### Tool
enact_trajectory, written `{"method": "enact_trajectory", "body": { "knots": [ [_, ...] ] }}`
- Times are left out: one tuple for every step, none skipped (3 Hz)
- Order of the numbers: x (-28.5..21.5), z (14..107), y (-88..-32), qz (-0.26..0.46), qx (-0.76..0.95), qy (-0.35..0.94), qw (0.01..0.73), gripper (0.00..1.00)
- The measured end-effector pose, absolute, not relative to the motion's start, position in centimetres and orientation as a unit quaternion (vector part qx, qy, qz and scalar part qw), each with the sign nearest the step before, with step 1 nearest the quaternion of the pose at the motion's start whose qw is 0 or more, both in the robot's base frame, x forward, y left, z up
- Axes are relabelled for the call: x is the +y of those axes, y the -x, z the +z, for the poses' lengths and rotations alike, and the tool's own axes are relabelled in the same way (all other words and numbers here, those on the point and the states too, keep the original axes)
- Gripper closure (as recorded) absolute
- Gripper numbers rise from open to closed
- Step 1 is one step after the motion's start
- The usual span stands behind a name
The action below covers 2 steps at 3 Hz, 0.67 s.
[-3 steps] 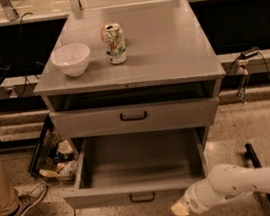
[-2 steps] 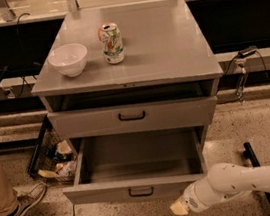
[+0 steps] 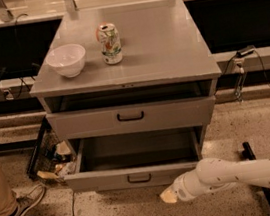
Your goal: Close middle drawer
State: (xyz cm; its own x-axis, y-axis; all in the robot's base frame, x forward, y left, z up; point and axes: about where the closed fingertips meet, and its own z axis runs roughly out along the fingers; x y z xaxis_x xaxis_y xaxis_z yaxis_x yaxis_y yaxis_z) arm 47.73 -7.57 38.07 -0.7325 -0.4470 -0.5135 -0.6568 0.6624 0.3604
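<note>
The middle drawer (image 3: 105, 180) of the grey cabinet is pulled out partway. It is a wide, deep, empty tray with a low front and a small dark handle (image 3: 139, 178). Above it, the taller-fronted top drawer (image 3: 176, 115) stands a little ajar. My gripper (image 3: 168, 196), on the white arm (image 3: 236, 173) coming in from the right, is low in front of the middle drawer's front panel, just right of the handle. I cannot tell whether it touches the panel. No lowest drawer shows.
A white bowl (image 3: 66, 60) and a drink can (image 3: 110, 44) stand on the cabinet top (image 3: 166, 44). A person's leg and shoe (image 3: 18, 203) are at the left. Clutter and cables (image 3: 52, 160) lie left of the cabinet. A dark base part (image 3: 251, 156) is at the right.
The middle drawer's front has slid back towards the cabinet, so less of the tray shows. My gripper has moved forward with it, up and slightly left in the view.
</note>
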Motion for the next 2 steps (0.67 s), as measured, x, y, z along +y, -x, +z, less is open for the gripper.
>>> {"method": "enact_trajectory", "body": {
  "knots": [
    [-6.8,37.1,-51.7,0.271,0.883,0.312,0.22,1.0],
    [-7.4,37.3,-54.6,0.267,0.884,0.299,0.242,1.0]
  ]
}}
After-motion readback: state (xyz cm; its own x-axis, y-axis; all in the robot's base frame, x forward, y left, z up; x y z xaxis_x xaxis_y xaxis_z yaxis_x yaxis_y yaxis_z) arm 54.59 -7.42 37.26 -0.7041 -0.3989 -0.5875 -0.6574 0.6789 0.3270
